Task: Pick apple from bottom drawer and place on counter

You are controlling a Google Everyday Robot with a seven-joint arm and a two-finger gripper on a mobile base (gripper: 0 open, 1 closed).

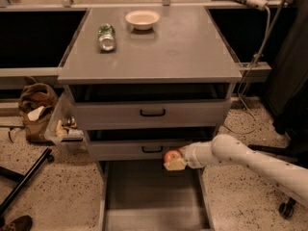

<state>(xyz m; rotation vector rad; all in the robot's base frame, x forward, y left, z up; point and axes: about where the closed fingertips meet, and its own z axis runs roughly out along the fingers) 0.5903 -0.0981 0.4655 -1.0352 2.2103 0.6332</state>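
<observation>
On the counter [192,52] I see a can [107,36] at the left and a white bowl [142,19] beside it. Below, the bottom drawer [151,196] stands open. The apple [172,155] is above its back part, just in front of the middle drawer [120,150], and my gripper [175,162] is closed around it. I judge this is the carrying step. Next I must raise the apple past the drawer fronts and over the counter edge.

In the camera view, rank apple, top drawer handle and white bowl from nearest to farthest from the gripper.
The gripper hangs over the open bottom drawer.
1. apple, in its grasp.
2. top drawer handle, higher up, slightly left.
3. white bowl, at the back of the counter.
</observation>
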